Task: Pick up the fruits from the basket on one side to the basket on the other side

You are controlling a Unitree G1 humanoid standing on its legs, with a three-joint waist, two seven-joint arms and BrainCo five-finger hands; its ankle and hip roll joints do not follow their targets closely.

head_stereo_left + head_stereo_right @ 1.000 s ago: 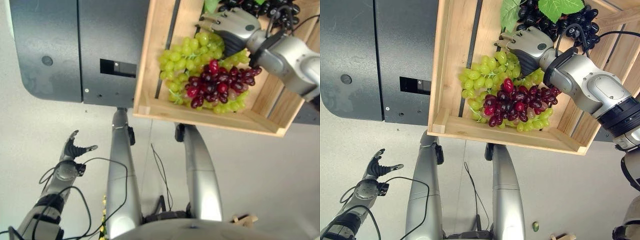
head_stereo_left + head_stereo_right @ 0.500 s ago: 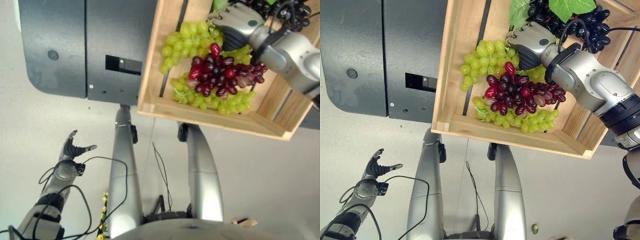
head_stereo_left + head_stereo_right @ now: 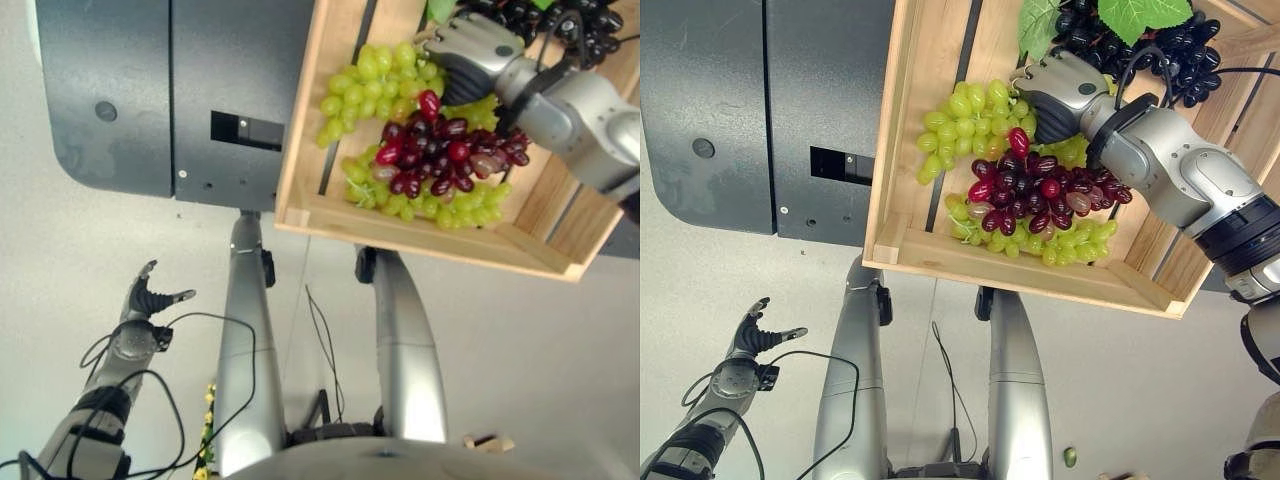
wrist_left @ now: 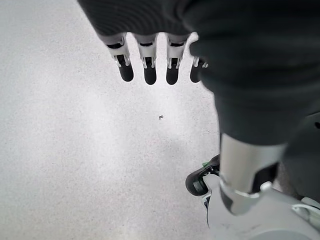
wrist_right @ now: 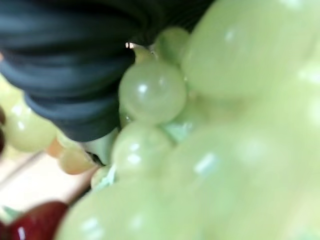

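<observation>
Pale speckled floor w/ dark grey cabinet standing on it.

Grape bunches crowding the wooden crate; bare boards beside them.

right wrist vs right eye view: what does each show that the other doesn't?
Right wrist: green grapes pressed close against the right hand, one dark ribbed finger showing. Right eye: the wooden crate, red grapes across the green bunches, dark grapes with leaves, and the left hand open low over the floor. Both: green grapes, right hand, a bit of red.
</observation>
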